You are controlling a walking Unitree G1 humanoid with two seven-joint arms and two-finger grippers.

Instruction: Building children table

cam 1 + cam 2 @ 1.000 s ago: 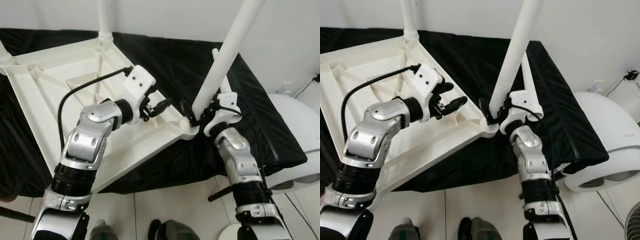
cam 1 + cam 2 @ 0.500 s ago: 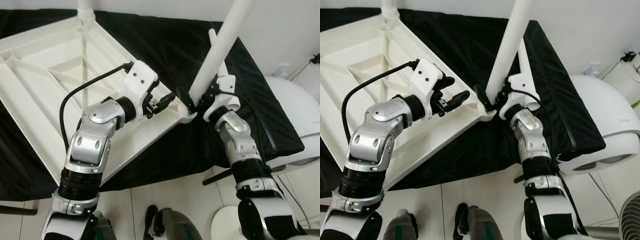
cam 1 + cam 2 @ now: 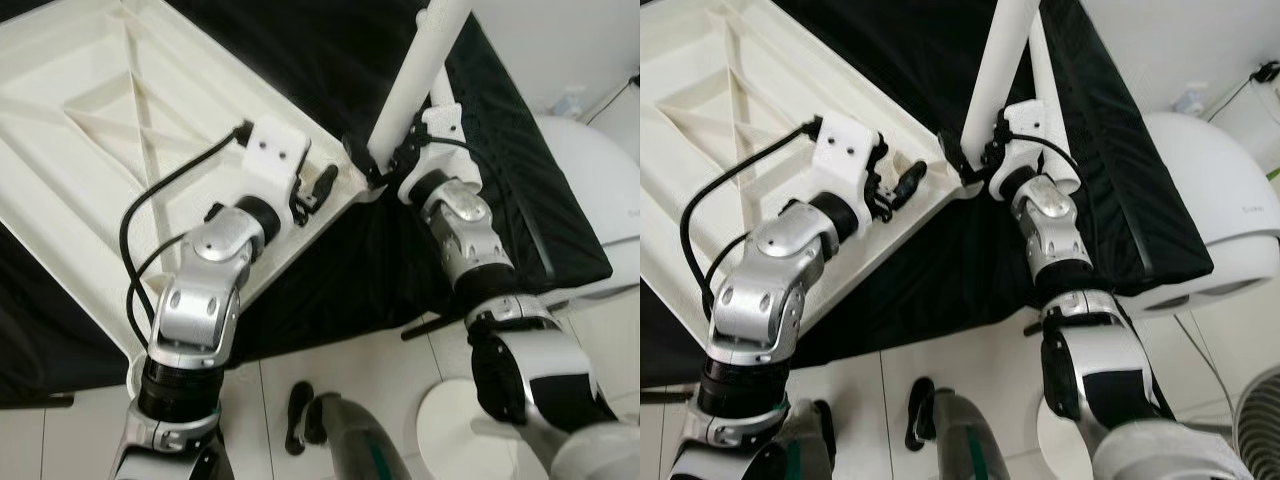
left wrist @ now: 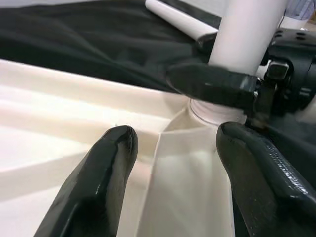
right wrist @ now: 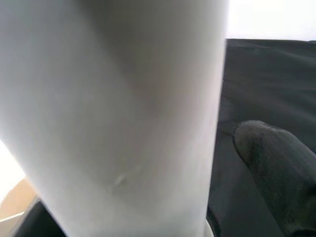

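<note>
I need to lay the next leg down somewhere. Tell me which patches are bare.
The black cloth between the upturned tabletop and the loose white leg lying on it looks bare. The tabletop's ribbed underside is free beyond the left gripper. The near corner is crowded: the right gripper clasps the upright leg there.

A surface draped in black cloth carried the work. Directly on the cloth lay the white table top, turned underside up with its moulded ribs showing, one corner reaching near the cloth's front edge. A loose white leg tube lay flat on the cloth beside that corner. Below the draped edge the floor was pale tile
</note>
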